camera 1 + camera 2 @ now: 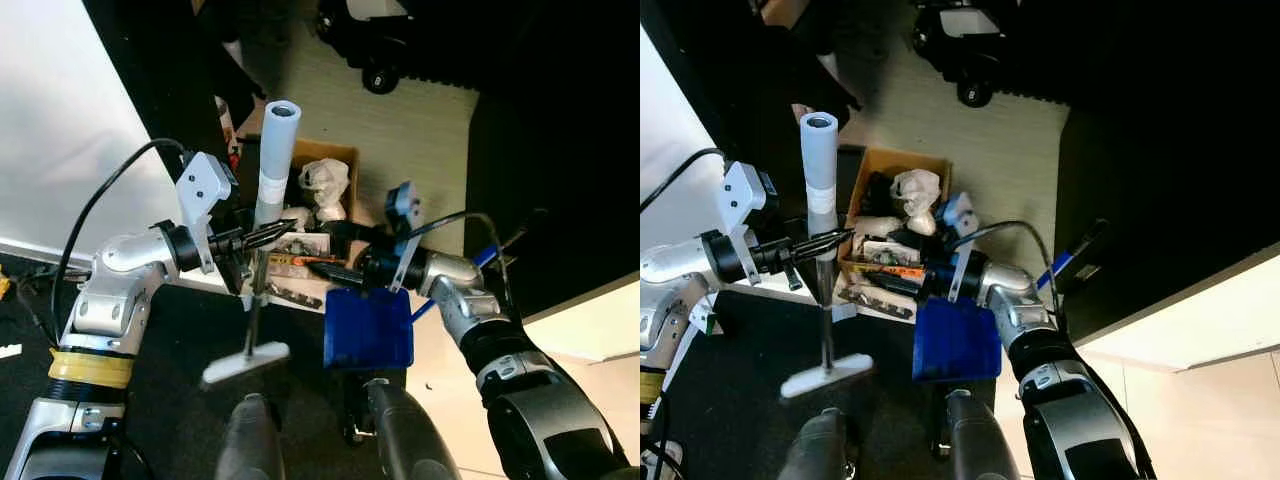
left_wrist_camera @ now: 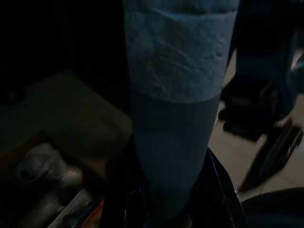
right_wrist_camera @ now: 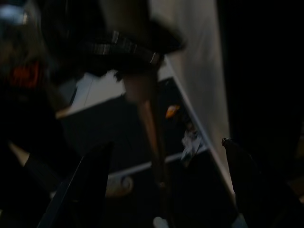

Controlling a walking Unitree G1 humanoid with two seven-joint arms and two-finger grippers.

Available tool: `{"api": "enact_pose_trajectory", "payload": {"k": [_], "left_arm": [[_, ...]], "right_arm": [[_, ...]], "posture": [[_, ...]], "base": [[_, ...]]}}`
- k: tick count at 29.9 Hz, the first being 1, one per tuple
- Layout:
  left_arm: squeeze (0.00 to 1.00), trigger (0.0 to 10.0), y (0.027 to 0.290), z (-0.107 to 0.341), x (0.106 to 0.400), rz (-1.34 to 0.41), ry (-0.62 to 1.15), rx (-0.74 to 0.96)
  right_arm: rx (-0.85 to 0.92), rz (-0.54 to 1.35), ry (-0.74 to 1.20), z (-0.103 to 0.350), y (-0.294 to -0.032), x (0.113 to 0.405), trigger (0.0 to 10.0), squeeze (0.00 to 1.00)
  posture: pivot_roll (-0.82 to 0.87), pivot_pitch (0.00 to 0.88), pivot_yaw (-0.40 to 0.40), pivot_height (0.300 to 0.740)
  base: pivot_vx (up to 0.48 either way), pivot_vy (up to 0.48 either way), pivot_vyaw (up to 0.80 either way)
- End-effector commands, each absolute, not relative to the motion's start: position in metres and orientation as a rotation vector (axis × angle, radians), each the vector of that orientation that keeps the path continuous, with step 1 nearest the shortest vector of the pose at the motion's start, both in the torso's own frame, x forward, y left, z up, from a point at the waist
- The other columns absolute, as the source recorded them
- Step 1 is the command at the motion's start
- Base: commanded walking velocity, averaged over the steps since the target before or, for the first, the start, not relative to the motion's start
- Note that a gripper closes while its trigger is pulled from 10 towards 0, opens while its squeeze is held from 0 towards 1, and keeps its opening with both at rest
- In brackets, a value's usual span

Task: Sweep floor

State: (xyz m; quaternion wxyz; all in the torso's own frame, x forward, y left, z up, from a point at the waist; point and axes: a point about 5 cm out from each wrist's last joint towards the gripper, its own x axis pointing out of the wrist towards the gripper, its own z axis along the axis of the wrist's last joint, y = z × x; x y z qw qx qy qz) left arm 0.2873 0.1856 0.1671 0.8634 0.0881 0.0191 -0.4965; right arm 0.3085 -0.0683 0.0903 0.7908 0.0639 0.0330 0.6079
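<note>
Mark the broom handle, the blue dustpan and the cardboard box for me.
Broom handle (image 1: 273, 170): left eye view, on the pale taped upper tube.
Dustpan (image 1: 368, 328): left eye view, middle of the blue pan.
Cardboard box (image 1: 902, 159): right eye view, on its far brown rim.
</note>
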Motion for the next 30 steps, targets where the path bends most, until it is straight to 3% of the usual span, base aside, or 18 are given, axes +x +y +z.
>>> {"api": "enact_pose_trajectory", "payload": {"k": [1,2,10,11,18,27,28,29,30], "left_arm": [[0.00,10.0,0.173,0.177,0.288,-1.090,-0.035,0.161],[0.00,10.0,0.166,0.181,0.287,-1.118,-0.056,0.133],[0.00,10.0,0.152,0.188,0.283,-1.190,-0.087,0.089],[0.00,10.0,0.150,0.189,0.283,-1.201,-0.093,0.079],[0.00,10.0,0.128,0.199,0.273,-1.310,-0.119,-0.004],[0.00,10.0,0.122,0.200,0.271,-1.319,-0.125,-0.036],[0.00,10.0,0.122,0.200,0.271,-1.317,-0.126,-0.038],[0.00,10.0,0.122,0.201,0.271,-1.315,-0.126,-0.038],[0.00,10.0,0.123,0.201,0.271,-1.310,-0.123,-0.040]], "right_arm": [[0.102,1.329,0.090,0.085,-0.068,0.304,10.0,0.34],[0.090,1.344,0.109,0.081,-0.065,0.303,10.0,1.00],[0.052,1.389,0.124,0.079,-0.053,0.299,10.0,1.00],[0.048,1.395,0.123,0.079,-0.052,0.298,10.0,0.00],[-0.002,1.436,0.107,0.081,-0.034,0.297,10.0,0.00],[0.003,1.452,0.084,0.082,-0.021,0.294,10.0,0.00],[0.017,1.452,0.085,0.082,-0.021,0.294,8.0,0.00],[0.026,1.448,0.084,0.083,-0.020,0.294,3.2,0.00],[0.048,1.451,0.086,0.083,-0.020,0.294,0.0,0.00]], "posture": [[0.02,0.122,-0.137,0.731],[0.02,0.122,-0.142,0.731],[0.02,0.123,-0.149,0.731],[0.02,0.125,-0.150,0.731],[0.03,0.126,-0.150,0.731],[0.03,0.128,-0.152,0.731],[0.03,0.131,-0.151,0.731],[0.03,0.130,-0.151,0.731],[0.03,0.130,-0.151,0.731]], "base": [[0.000,0.000,0.00],[0.000,0.000,0.00],[0.000,0.000,0.00],[0.000,0.000,0.00],[0.000,0.000,0.00],[0.000,0.000,0.00],[0.000,0.000,0.00],[0.000,0.000,0.00],[0.000,0.000,0.00]]}}
